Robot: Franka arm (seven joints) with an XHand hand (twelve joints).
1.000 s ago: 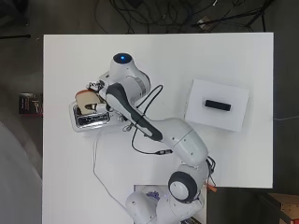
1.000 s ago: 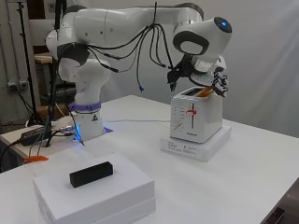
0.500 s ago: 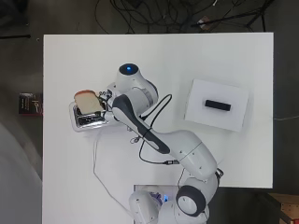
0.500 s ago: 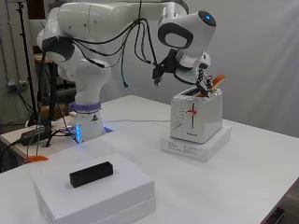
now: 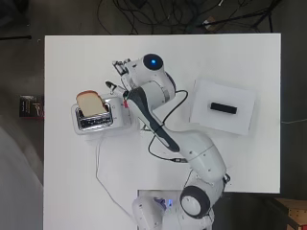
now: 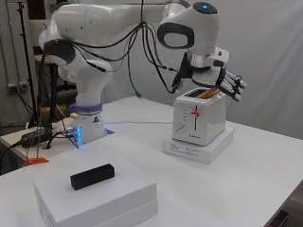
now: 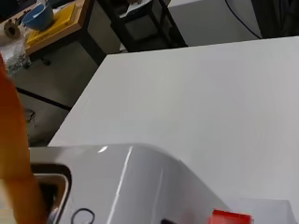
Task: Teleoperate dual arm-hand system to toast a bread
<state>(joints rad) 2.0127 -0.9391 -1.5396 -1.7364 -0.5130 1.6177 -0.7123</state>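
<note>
A white toaster point(image 5: 99, 120) stands at the table's left on a flat white base point(image 6: 199, 147). A slice of bread point(image 5: 91, 102) stands in its slot, sticking well out of the top; in the side view only its brown edge point(image 6: 208, 93) shows. The hand point(image 6: 227, 80) hovers just beyond the toaster's top at the far side, fingers straight and spread, touching nothing. From overhead the hand point(image 5: 116, 81) lies up and right of the toaster. The wrist view shows the toaster's shell point(image 7: 121, 186), the bread's crust point(image 7: 14, 154) and a red lever point(image 7: 229, 217).
A flat white box point(image 5: 221, 106) with a black block point(image 5: 223, 108) on it lies at the right; in the side view the box point(image 6: 99, 198) is near the front. A thin cable point(image 5: 98, 167) runs from the toaster toward the arm's base.
The hand has let go of the bread and drawn back from above the toaster, up the overhead view. The slice now stands alone in the slot.
</note>
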